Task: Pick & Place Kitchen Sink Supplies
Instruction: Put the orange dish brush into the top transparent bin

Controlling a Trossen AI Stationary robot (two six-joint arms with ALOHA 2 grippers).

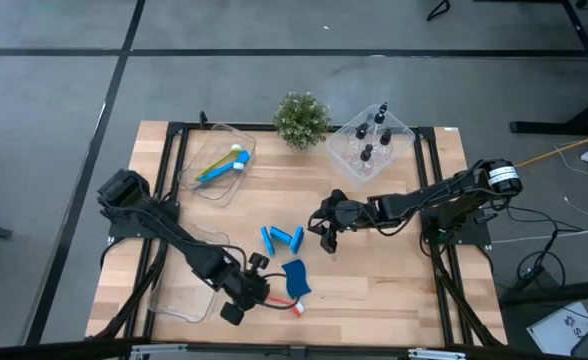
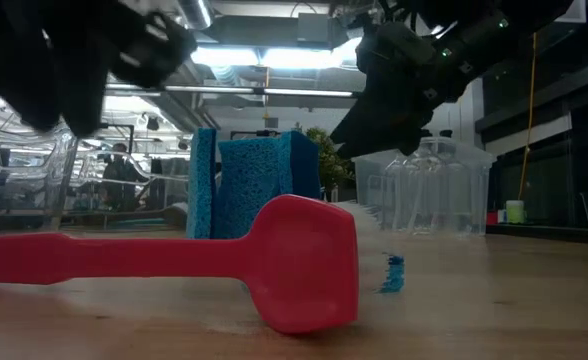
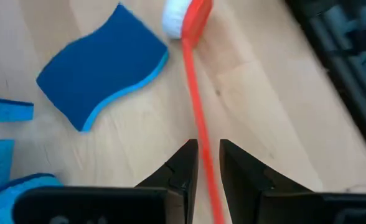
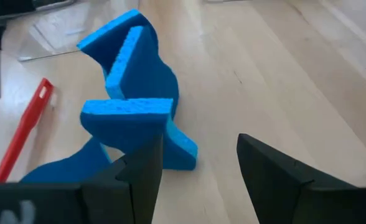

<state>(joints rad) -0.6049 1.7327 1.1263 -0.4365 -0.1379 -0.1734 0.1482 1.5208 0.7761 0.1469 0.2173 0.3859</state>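
A red brush [image 1: 286, 304] [image 3: 198, 118] lies flat near the table's near edge, its white-bristled head toward the right. My left gripper [image 1: 258, 298] [image 3: 208, 146] hovers over its handle, open by a narrow gap, one finger on either side. A flat blue sponge [image 1: 296, 278] [image 3: 102, 71] lies just beyond the brush. Two or three more blue sponge pieces [image 1: 282, 238] [image 4: 130, 115] stand on edge mid-table. My right gripper [image 1: 328, 240] [image 4: 198, 149] is half open, just right of them and above the table. Black-capped bottles [image 1: 372, 135] stand in the far right bin.
A clear bin [image 1: 219, 165] at the far left holds blue and yellow-green brushes. Another clear bin [image 1: 179, 300] sits at the near left beside my left arm. A small potted plant [image 1: 302, 118] stands at the far edge. Bare wood lies right of the sponges.
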